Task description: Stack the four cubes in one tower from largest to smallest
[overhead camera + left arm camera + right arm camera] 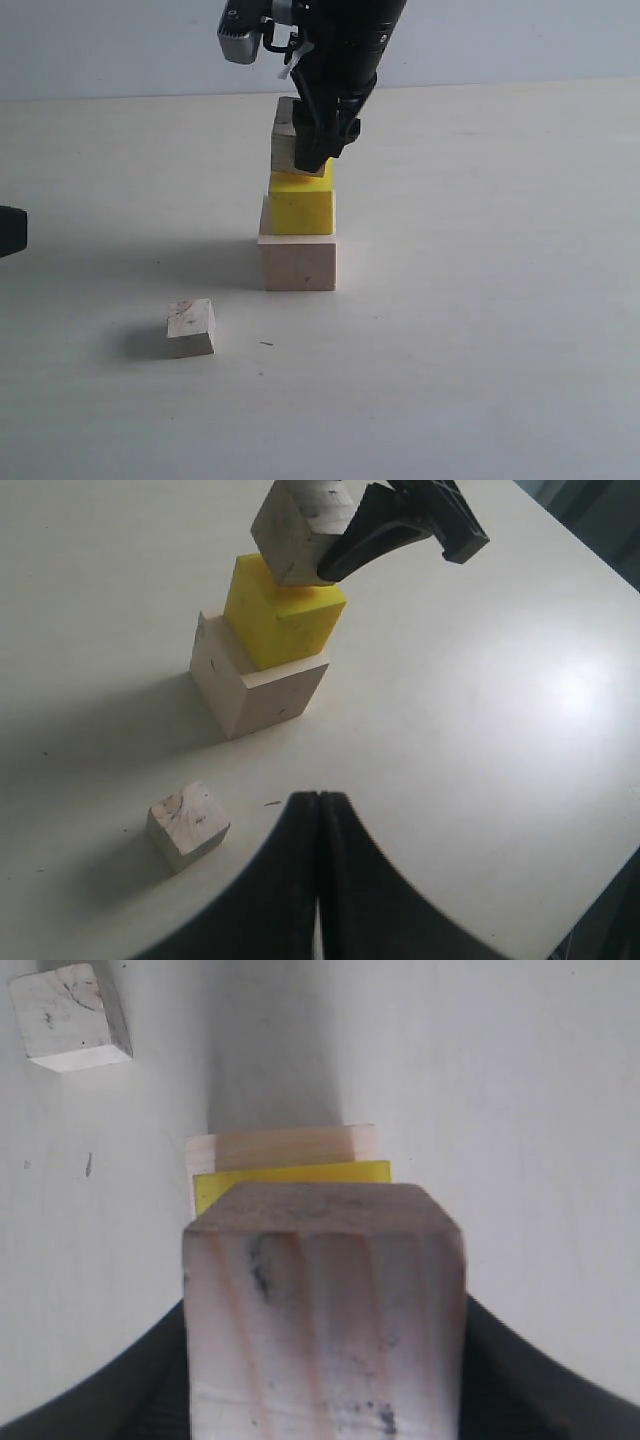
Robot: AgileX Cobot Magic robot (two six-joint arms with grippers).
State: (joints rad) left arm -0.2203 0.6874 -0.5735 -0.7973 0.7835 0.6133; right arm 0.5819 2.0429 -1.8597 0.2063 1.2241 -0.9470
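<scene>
Smallest cube [190, 328]: pale bare wood, dark-smudged top.

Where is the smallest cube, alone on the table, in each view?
Exterior view: the smallest cube lies lower left, apart from the stack.
Left wrist view: the cube lies between stack and left gripper.
Right wrist view: the cube lies aside from the stack.
Shared landmark: the yellow cube.
</scene>
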